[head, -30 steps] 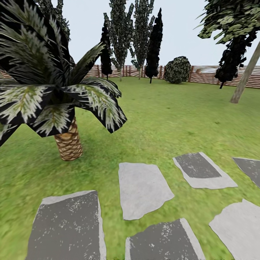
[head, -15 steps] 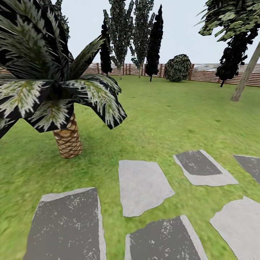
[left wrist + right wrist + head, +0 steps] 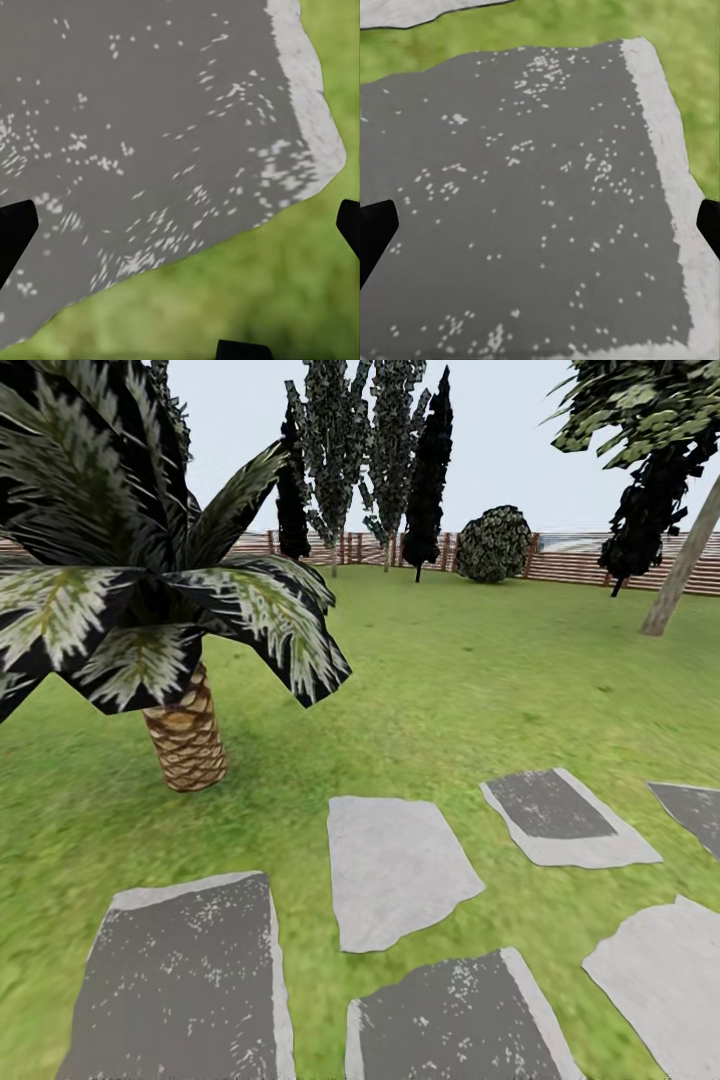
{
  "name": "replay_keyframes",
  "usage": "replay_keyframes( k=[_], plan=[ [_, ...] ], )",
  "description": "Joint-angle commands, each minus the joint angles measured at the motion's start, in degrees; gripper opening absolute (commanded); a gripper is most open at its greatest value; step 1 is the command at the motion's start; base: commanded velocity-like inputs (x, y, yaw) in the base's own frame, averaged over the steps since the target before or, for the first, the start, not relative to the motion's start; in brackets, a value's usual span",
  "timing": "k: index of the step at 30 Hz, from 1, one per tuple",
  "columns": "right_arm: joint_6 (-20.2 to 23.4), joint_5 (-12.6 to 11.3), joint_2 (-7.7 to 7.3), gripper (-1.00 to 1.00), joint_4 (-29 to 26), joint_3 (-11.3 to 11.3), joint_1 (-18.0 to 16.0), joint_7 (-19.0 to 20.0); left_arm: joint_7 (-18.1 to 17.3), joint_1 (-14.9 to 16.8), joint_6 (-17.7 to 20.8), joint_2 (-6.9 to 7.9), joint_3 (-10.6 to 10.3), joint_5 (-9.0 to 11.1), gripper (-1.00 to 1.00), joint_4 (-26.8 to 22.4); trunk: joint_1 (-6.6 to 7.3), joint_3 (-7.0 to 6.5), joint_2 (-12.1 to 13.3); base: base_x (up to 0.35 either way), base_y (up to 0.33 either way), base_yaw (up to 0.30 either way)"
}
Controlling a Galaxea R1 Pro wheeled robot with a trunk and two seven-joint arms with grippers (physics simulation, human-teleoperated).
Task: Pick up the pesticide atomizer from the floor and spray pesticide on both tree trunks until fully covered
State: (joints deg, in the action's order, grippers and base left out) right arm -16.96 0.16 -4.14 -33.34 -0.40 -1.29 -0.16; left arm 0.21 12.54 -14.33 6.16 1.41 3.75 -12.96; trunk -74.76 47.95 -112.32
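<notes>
1. Trunk (image 3: 682, 568): smooth tan-grey pole, leaning, at 2 o'clock on the lawn (image 3: 480, 660); crown cut off by the frame.
2. Left gripper (image 3: 180, 225) and right gripper (image 3: 540, 229): fingers apart, over grey stones (image 3: 150, 135).

A short palm (image 3: 185, 735) stands on the lawn (image 3: 450, 680) at the left of the head view, its fronds spreading over the grass. In front of it and to its right, flat paving stones (image 3: 395, 870) lie set into the lawn, spaced apart with grass between them, running across to the right edge. Far behind, a slatted fence (image 3: 570, 565) closes the lawn; narrow cypress-like trees (image 3: 425, 480) and a round bush (image 3: 492, 545) stand just before it. At the far right a leaning tree trunk (image 3: 680, 575) rises from the grass.
</notes>
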Motion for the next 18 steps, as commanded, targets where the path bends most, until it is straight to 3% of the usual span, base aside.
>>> replay_keyframes(
  k=[1,18],
  plan=[
    [-0.17,0.02,0.00,1.00,0.03,-0.04,-0.03,-0.02,-0.03,0.03,-0.17,0.00,0.00,0.39,1.00,0.04,-0.22,0.32,-0.43,0.000,0.000,0.000],
    [-0.17,0.02,0.00,1.00,0.03,0.12,-0.03,-0.02,-0.03,0.03,-0.17,0.00,0.03,0.43,1.00,0.04,-3.73,4.75,-6.85,0.000,0.000,0.000]
  ],
)
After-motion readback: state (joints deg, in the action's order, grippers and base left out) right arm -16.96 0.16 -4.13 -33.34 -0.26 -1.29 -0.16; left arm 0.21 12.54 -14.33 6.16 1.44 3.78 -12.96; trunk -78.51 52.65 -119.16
